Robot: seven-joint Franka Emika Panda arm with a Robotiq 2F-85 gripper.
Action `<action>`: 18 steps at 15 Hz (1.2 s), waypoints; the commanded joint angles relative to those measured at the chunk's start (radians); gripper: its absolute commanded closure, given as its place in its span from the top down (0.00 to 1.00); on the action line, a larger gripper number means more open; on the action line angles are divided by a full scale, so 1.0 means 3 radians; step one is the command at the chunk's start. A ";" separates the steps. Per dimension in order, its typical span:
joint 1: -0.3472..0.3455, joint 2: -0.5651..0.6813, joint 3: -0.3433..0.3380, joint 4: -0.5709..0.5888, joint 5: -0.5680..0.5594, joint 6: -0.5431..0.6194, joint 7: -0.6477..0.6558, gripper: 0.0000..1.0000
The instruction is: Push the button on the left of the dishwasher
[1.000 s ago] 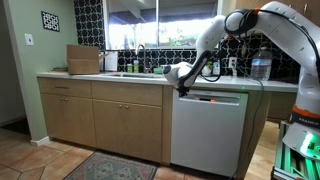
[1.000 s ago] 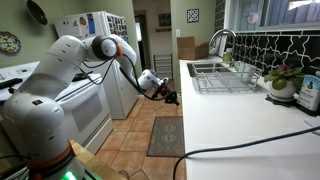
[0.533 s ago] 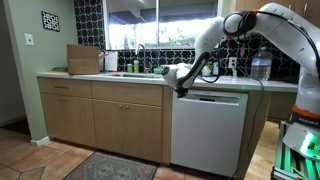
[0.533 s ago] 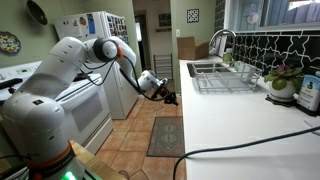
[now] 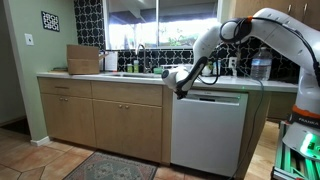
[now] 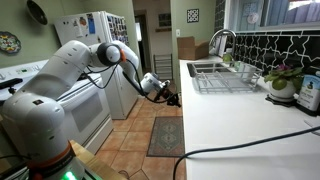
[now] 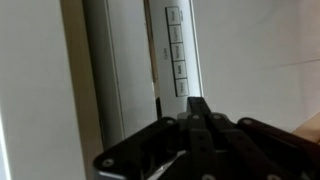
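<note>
The white dishwasher (image 5: 208, 130) stands under the counter, with a thin dark control strip (image 5: 212, 98) along its top edge. My gripper (image 5: 178, 90) is at the left end of that strip, fingers together. In an exterior view the gripper (image 6: 172, 97) reaches toward the counter's front edge. In the wrist view the shut fingertips (image 7: 197, 106) sit just below a column of several small square buttons (image 7: 177, 52) on the grey control panel. Whether the tip touches a button cannot be told.
Tan wooden cabinet doors (image 5: 100, 120) stand left of the dishwasher. The counter carries a sink and faucet (image 6: 215, 45), a dish rack (image 6: 225, 78) and a potted plant (image 6: 285, 82). A white stove (image 6: 85, 105) and a floor rug (image 6: 165, 135) lie behind the arm.
The arm's upper links have shifted slightly; the gripper stays at the left end of the control strip.
</note>
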 commanded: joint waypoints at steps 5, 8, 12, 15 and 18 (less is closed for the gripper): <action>-0.0013 0.0278 -0.0063 0.0326 0.0032 0.0002 -0.0095 0.00; -0.0019 0.0333 -0.0069 0.0390 0.0031 0.0025 -0.0117 0.00; -0.0025 0.0392 -0.0081 0.0467 0.0039 0.0017 -0.0154 0.00; -0.0045 0.0437 -0.0082 0.0532 0.0056 0.0018 -0.0201 0.00; -0.0056 0.0467 -0.0085 0.0581 0.0056 0.0028 -0.0249 0.00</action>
